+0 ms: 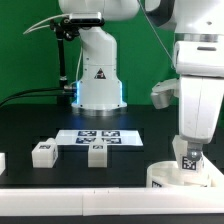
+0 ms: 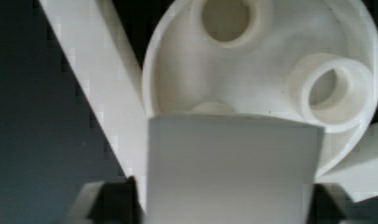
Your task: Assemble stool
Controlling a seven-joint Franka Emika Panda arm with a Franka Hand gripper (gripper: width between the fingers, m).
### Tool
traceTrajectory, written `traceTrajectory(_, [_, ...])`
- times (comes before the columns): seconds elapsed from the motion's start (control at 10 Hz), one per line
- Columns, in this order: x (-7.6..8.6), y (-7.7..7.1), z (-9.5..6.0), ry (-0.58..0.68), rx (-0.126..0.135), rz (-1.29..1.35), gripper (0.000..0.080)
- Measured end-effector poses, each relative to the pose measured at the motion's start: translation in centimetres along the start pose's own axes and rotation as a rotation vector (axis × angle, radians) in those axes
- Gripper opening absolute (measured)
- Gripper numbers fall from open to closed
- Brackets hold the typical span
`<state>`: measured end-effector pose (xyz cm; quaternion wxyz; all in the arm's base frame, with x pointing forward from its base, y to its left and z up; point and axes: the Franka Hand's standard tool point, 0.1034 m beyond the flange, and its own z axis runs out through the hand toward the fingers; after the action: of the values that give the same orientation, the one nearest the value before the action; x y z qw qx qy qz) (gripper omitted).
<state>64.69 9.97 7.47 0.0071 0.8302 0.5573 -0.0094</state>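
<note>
Stool leg (image 1: pixel 188 163) upright in end effector (image 1: pixel 187 151), long axis vertical

No words, brand names or numbers can be read. The held leg (image 1: pixel 188 167), clamped in the gripper (image 1: pixel 188 158), carries a black-and-white square tag on its face. More square tags are printed on the marker board (image 1: pixel 98 137), well apart from the gripper. Small dark tag marks also show on the nearer loose leg (image 1: pixel 97 153) and the farther loose leg (image 1: pixel 43 152). The robot base (image 1: pixel 98 90), far behind the gripper, bears a dark triangular sign (image 1: pixel 100 73) whose symbol is too small to read.
</note>
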Motion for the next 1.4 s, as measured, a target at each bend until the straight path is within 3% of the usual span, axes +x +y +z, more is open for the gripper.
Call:
traceTrajectory(0.1, [-0.03, -0.03, 0.05, -0.001, 0.001, 0.103, 0.034])
traceTrajectory(0.5, [-0.35, 0.19, 0.12, 0.003, 0.002, 0.493, 0.034])
traceTrajectory(0.8, [-0.25, 0.1, 0.17, 0.021, 0.035, 1.001, 0.034])
traceTrajectory(0.9, [-0.18, 0.08, 0.16, 0.033, 0.068, 1.223, 0.0341])
traceTrajectory(1.4, [-0.14, 0.04, 0.19, 0.023, 0.083, 1.568, 0.0341])
